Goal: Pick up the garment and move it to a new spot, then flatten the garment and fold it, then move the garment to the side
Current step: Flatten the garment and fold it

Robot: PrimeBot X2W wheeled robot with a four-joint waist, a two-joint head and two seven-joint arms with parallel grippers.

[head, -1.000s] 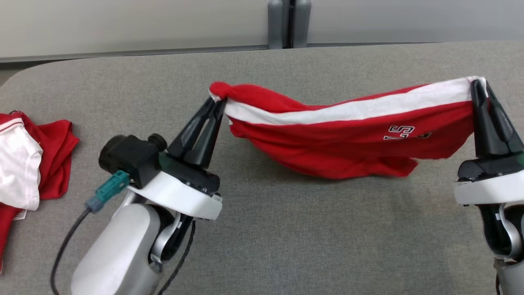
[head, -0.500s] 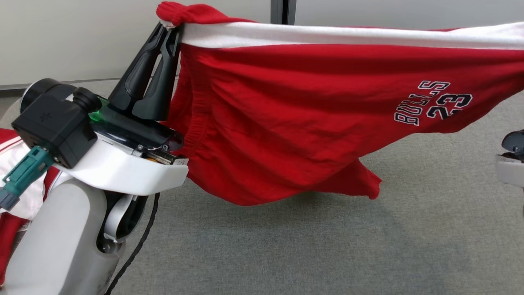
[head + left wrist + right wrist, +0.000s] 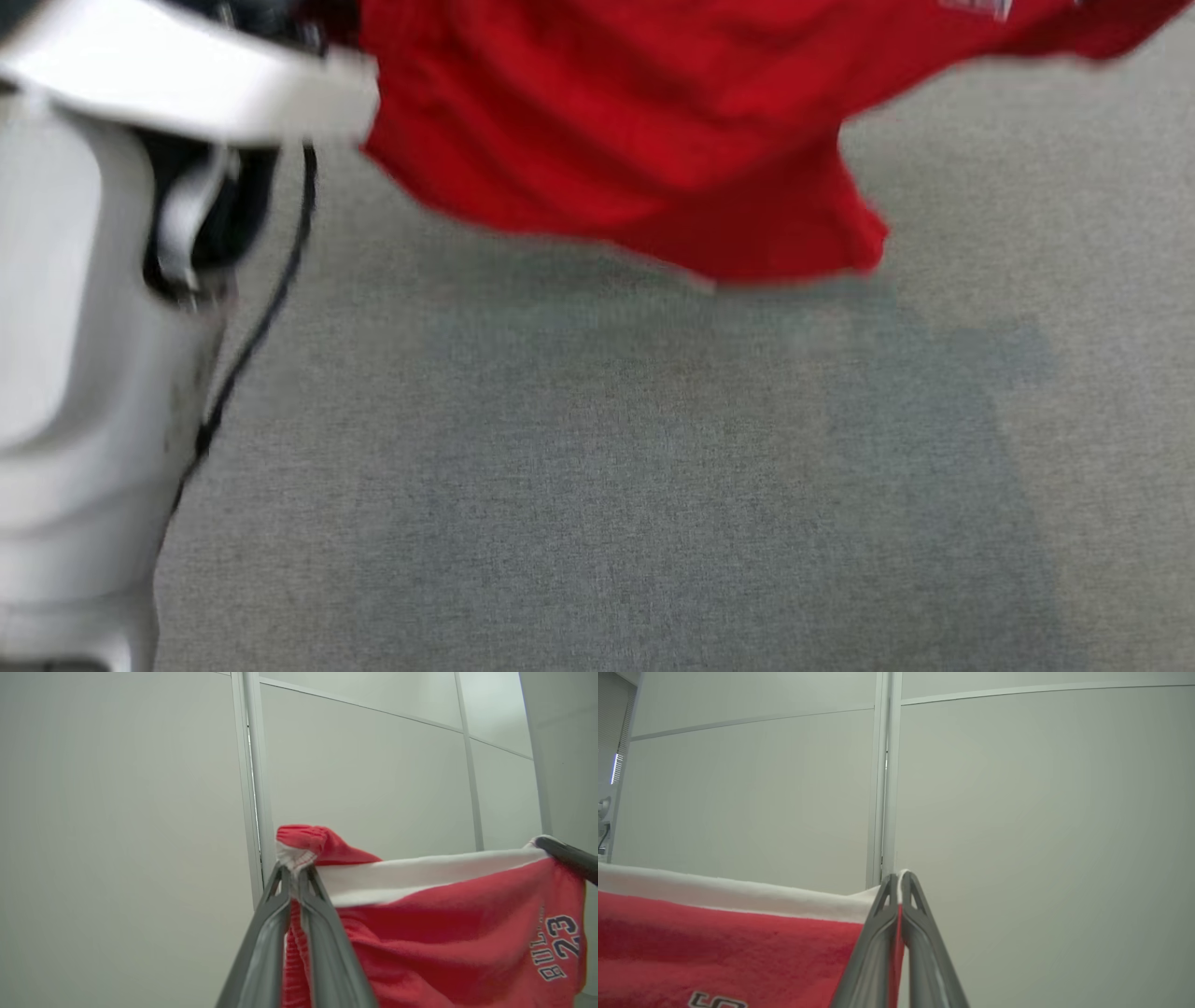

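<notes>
**Garment up and strung between both pincers; the laying out, folding and shifting aside are all to come**

The red garment (image 3: 635, 140) hangs across the top of the head view. Its lowest corner dangles right of centre above the grey surface (image 3: 653, 485), with a soft shadow beneath it. The picture is blurred, so I cannot tell for sure whether that corner touches the surface, though it looks clear of it. A pale forearm (image 3: 56, 373) fills the left edge.

In the left wrist view the left pincer (image 3: 293, 870) is clamped on the bunched corner of the garment at mid-frame. In the right wrist view the right pincer (image 3: 900, 877) is closed tight on the far end of the white band, at lower centre. The band runs fairly straight between the two holds, against the plain wall panels (image 3: 117, 812).

As I judge it, the pick-up is done and the carry to a new spot is in hand, since the cloth is raised and spread rather than set down. Placing it, smoothing it flat, folding it and moving it to the side are not yet done.
</notes>
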